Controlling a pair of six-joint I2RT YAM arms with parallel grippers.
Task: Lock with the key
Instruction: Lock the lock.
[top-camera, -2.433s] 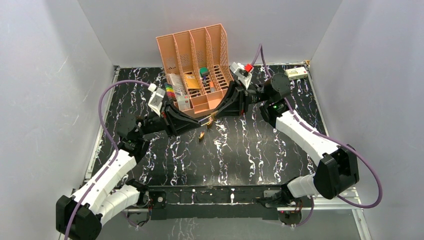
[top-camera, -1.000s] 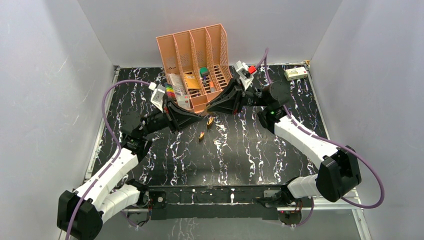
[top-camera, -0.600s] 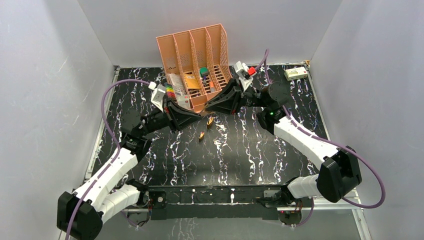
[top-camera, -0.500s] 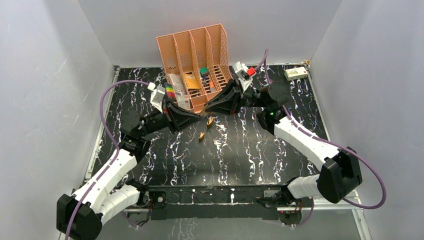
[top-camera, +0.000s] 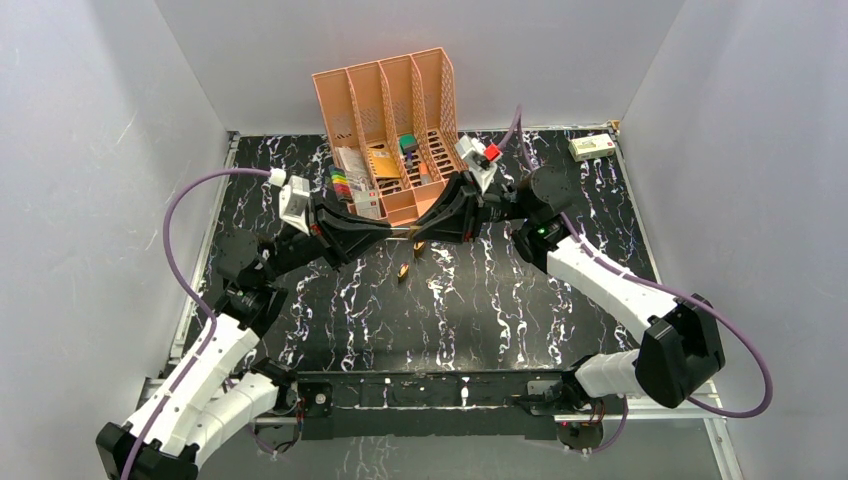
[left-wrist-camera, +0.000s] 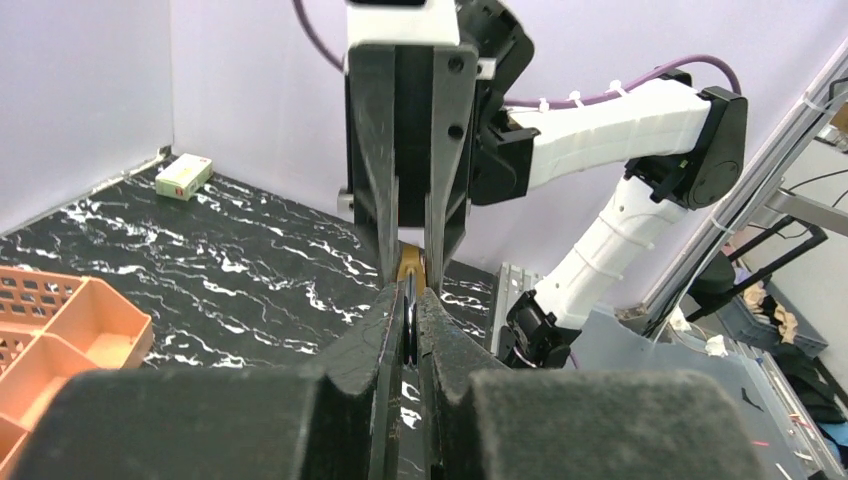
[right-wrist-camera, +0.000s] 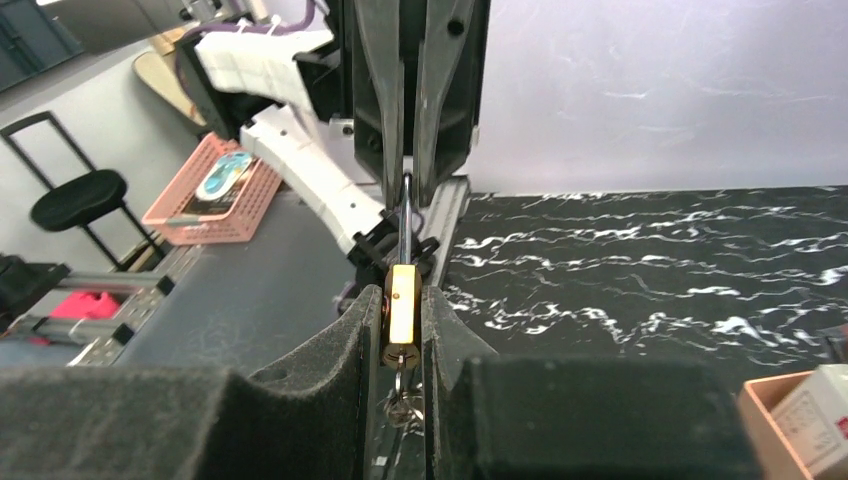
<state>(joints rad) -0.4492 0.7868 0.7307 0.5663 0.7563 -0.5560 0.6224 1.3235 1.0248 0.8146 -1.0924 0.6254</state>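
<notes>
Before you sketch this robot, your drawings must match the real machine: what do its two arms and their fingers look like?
Both the left arm and the right arm have white shells with black joints. A purple cable loops along each. Each arm's fingers are long, black and tapered, with a white camera housing behind them; the right one's carries a red tab.

Left arm: white shells, black joints
Right arm: same finish
Cables: purple, one per arm
Left end effector: black tapered fingers
Right end effector: likewise
</notes>
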